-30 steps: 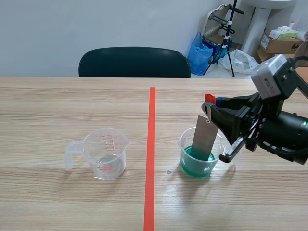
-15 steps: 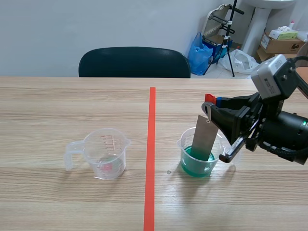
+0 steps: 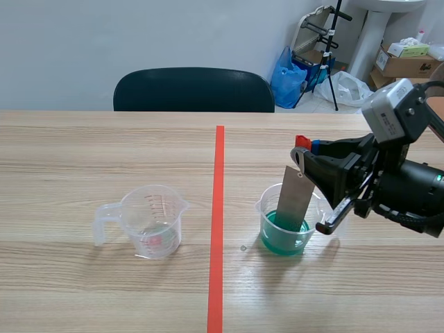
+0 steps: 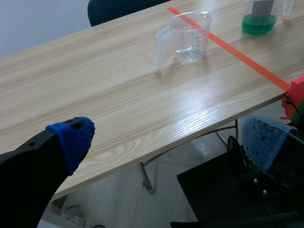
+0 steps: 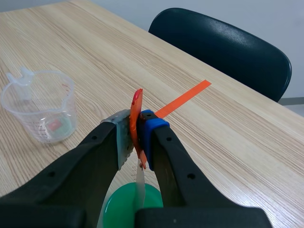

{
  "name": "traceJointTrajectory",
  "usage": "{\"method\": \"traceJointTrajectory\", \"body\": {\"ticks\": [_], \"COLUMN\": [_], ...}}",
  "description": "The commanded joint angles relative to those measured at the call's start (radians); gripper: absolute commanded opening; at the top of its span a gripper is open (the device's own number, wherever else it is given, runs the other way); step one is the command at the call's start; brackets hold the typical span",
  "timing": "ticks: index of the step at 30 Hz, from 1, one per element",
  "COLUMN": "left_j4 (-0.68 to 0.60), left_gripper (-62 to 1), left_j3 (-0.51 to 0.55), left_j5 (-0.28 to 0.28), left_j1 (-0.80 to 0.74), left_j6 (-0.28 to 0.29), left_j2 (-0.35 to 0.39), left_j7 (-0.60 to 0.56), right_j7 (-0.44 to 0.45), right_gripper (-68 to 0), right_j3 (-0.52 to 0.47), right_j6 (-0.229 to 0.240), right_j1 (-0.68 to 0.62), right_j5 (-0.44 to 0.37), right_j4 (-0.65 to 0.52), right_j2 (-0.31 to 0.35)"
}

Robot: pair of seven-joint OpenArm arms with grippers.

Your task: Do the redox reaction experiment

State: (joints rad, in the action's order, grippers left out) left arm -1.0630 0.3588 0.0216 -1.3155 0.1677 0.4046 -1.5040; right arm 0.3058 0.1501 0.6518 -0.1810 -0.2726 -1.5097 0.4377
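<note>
Right tool (image 3: pixel 305 147) clamps thin, stiff-looking metal strip (image 3: pixel 295 196) by top end, lower end in green-liquid beaker (image 3: pixel 272 239); likely light, slippery.

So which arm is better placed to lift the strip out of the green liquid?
Right. The right gripper is shut on the clip atop the strip, which stands in the cup. The left gripper is open, off the table edge, far away.
</note>
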Motion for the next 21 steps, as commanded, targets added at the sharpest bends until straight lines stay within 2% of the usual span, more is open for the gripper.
{"method": "traceJointTrajectory", "body": {"ticks": [1, 21], "left_j4": [-0.011, -0.011], "left_gripper": [1.4, 1.4], "left_j3": [0.005, 0.005], "left_j5": [-0.004, -0.012], "left_j1": [-0.001, -0.001], "left_j6": [0.003, 0.003], "left_j2": [-0.008, -0.008], "left_j7": [-0.05, -0.05], "right_j7": [0.0, 0.0], "right_gripper": [-66.9, -66.9], "right_j3": [-0.004, -0.004], "right_j6": [0.0, 0.0], "right_j1": [0.012, 0.012], "right_j5": [-0.003, -0.003], "right_j4": [-0.003, -0.003], "right_j2": [0.005, 0.005]}}
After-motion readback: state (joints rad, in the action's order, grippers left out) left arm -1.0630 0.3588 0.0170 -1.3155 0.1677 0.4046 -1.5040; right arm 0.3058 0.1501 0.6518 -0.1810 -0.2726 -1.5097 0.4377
